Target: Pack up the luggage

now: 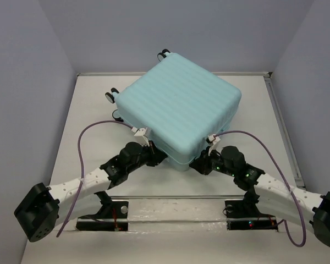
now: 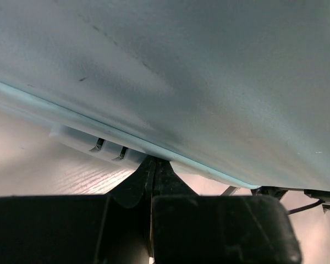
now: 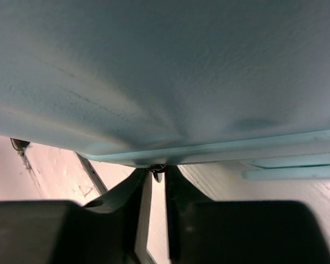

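Two robot arms reach in from the near edge of a white table [image 1: 71,143] toward the luggage [image 1: 181,107], a pale aqua ribbed hard-shell case that lies closed and flat in the middle of the table, turned at an angle so that one corner points at the arms. Its small black-and-white wheels [image 1: 111,97] stick out along the far-left side.

The left arm stretches low from its base at the bottom left, elbow out, forearm angled up and to the right, so that the left gripper [image 1: 160,157] meets the case's near-left edge just beside that corner. From its wrist camera the blue shell fills the upper view, and the black jaws stand pressed together, their tips right at the seam under the shell's rim.

The right arm mirrors it from the bottom right, forearm angled up and to the left, with the right gripper [image 1: 198,163] tucked under the near-right edge of the same corner. Its wrist camera shows the jaws close together with a narrow slit of light between them, and a small dark metal piece [image 3: 157,175] hanging at the rim sits right between their tips; whether they pinch it cannot be told.

Purple cables [image 1: 81,151] loop off both wrists.
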`<state>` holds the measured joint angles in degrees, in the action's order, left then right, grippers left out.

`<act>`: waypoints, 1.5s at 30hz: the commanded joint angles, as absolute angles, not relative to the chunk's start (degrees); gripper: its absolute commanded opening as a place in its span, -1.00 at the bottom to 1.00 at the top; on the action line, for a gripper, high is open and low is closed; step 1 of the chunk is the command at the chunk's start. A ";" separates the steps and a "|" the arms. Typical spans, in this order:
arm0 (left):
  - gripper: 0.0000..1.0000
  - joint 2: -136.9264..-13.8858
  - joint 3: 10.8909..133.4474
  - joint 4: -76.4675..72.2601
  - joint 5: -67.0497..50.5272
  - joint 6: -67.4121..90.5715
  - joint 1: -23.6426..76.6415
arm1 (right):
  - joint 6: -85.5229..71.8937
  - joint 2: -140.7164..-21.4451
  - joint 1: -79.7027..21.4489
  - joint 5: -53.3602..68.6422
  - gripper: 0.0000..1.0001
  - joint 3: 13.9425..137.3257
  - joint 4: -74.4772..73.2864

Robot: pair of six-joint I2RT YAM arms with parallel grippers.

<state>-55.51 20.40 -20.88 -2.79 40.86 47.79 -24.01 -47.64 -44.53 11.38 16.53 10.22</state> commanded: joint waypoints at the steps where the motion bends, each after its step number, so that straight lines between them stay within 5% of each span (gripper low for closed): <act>1: -0.85 -56.60 25.13 -28.30 -3.86 39.46 48.69 | -23.55 -47.56 -47.28 5.20 -0.86 15.91 15.92; 10: -0.84 -63.45 30.40 -35.15 -5.54 39.37 49.66 | -34.77 -46.14 -66.15 -7.54 -0.86 16.61 1.00; 18: -0.84 -70.83 33.83 -39.37 -3.87 41.22 50.97 | -44.03 -66.66 -91.21 -27.84 -0.86 32.76 -9.84; 24: -0.83 -72.69 35.68 -39.11 -4.31 40.08 51.86 | -44.30 -73.83 -91.23 -45.64 -0.86 41.39 -6.86; 29: -0.80 -72.51 37.00 -37.01 -3.34 39.81 51.86 | -41.49 -69.54 -84.57 -49.23 -0.86 34.92 12.42; 32: -0.53 -71.20 38.31 -31.75 -0.11 38.50 51.77 | -42.80 -67.07 -82.97 -47.46 -0.86 32.62 14.06; 33: -0.06 -69.28 38.67 -29.29 2.52 38.06 51.07 | -42.98 -64.80 -82.97 -46.68 -0.86 31.65 14.06; 36: 0.79 -65.22 39.55 -18.76 2.65 37.97 43.73 | -43.68 -61.89 -82.27 -43.87 -0.86 28.92 13.27; 45: 0.97 -64.94 49.12 -11.52 -13.62 39.11 14.26 | -43.51 -62.23 -82.27 -43.59 -0.86 28.21 11.34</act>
<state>-64.82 41.63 -6.50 -9.45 37.45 22.48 -41.85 -62.72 -80.60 -49.06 26.94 3.62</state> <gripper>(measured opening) 0.979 0.076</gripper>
